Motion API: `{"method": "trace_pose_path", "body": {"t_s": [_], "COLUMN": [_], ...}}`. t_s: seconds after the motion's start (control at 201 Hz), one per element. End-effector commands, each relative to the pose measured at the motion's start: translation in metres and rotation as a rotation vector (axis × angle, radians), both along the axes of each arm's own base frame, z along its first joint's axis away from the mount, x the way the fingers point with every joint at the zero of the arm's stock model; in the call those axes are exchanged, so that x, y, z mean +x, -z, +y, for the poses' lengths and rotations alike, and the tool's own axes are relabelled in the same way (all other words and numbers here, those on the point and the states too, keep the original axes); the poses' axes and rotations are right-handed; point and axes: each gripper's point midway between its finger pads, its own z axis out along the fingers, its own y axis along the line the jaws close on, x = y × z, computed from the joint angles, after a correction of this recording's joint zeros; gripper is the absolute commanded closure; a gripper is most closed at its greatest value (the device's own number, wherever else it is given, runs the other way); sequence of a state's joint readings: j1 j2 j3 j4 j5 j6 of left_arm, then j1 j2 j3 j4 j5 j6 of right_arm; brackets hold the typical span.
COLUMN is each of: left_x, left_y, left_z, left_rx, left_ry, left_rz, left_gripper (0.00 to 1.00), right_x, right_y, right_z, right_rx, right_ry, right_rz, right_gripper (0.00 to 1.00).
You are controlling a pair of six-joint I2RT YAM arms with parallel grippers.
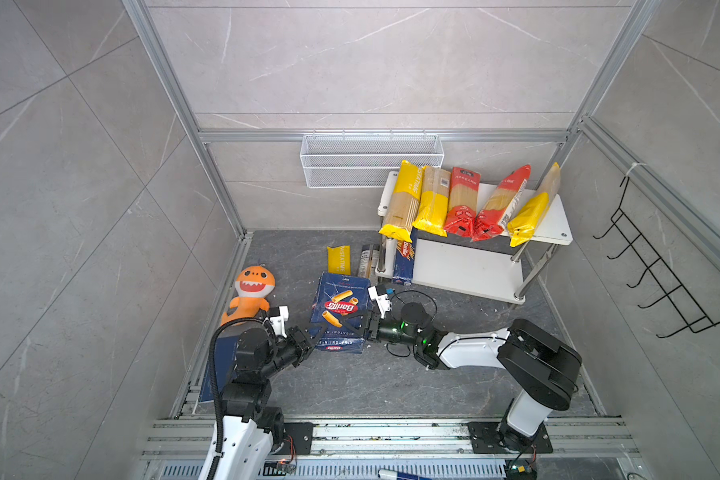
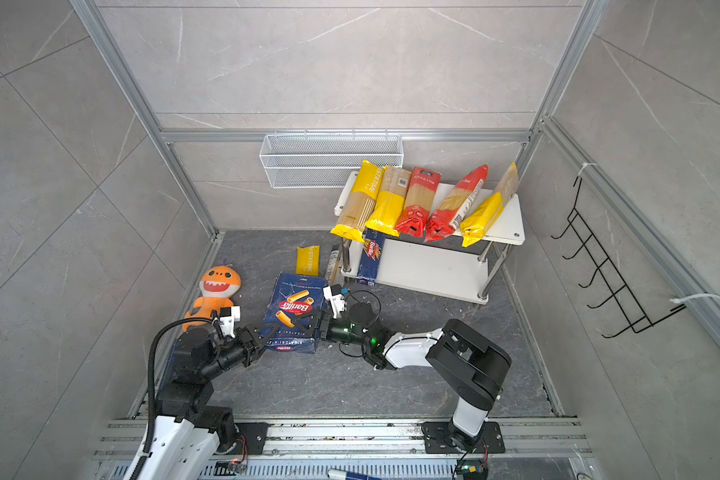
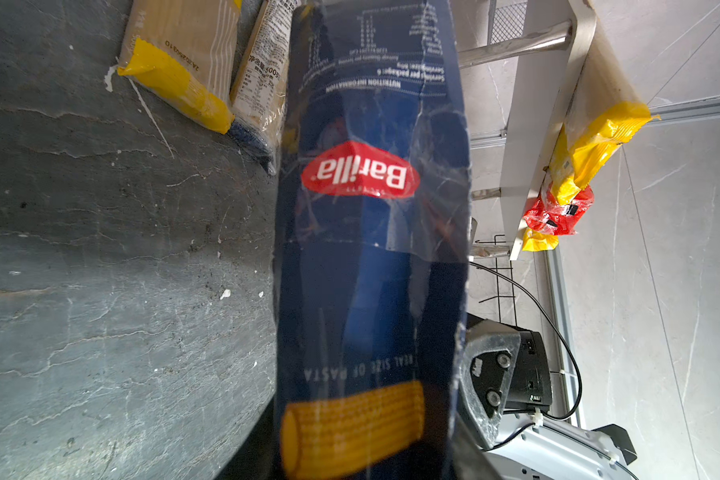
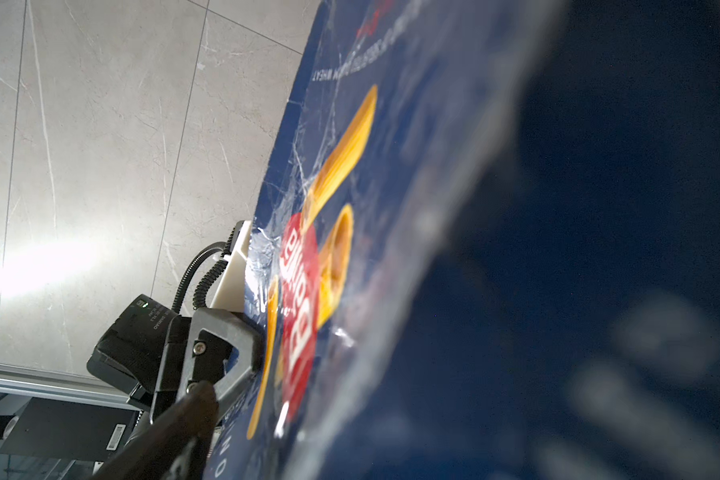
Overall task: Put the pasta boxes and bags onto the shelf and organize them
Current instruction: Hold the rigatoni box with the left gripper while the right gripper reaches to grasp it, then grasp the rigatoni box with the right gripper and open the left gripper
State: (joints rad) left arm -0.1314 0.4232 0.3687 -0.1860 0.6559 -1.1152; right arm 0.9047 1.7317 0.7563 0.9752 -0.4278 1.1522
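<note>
The wider Barilla pasta box [image 1: 341,307] is tilted up off the floor, with my left gripper [image 1: 313,336] shut on its near left corner. In the left wrist view its narrow side [image 3: 371,249] fills the space between the jaws. My right gripper [image 1: 356,322] is open, its jaws standing wide around the box's right edge. The narrow pasta box [image 1: 405,257] stands at the left end of the shelf's lower board [image 1: 466,270]. Several bags [image 1: 433,199] lie across the top board. A yellow bag [image 1: 339,259] and a clear printed bag [image 1: 368,259] lie on the floor.
An orange shark plush [image 1: 250,291] lies at the left wall. A dark blue book [image 1: 221,365] is under my left arm. A white mesh basket [image 1: 371,160] hangs on the back wall and a black hook rack [image 1: 657,266] on the right wall.
</note>
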Motion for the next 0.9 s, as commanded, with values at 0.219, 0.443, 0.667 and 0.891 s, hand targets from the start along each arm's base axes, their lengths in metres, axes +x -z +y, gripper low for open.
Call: {"method": "trace_pose_path", "body": {"t_s": [0.219,0.443,0.667,0.891], "left_x": [-0.003,-0.001,0.001,0.006], "left_y": [-0.051,-0.045,-0.038,-0.034], "left_z": [-0.015,-0.018,-0.018,-0.017], "left_rx": [-0.031,-0.014,0.032,0.073], "left_ry": [0.100,0.113,0.118,0.115], "left_rz": [-0.234,-0.228,-0.216,-0.206], "left_gripper": [0.59,0.34,0.06,0.00], "right_x": [-0.010,-0.012,-0.013,-0.007], "right_y": [-0.011,-0.012,-0.006,-0.001], "right_z": [-0.001,-0.007,-0.022,-0.033], "right_rx": [-0.010,-0.047,-0.127,-0.151], "right_ry": [-0.024,-0.014,0.016,0.045], "right_rz": [-0.047,-0.063,-0.095,-0.093], "right_gripper": [0.50,0.55,0.58,0.59]}}
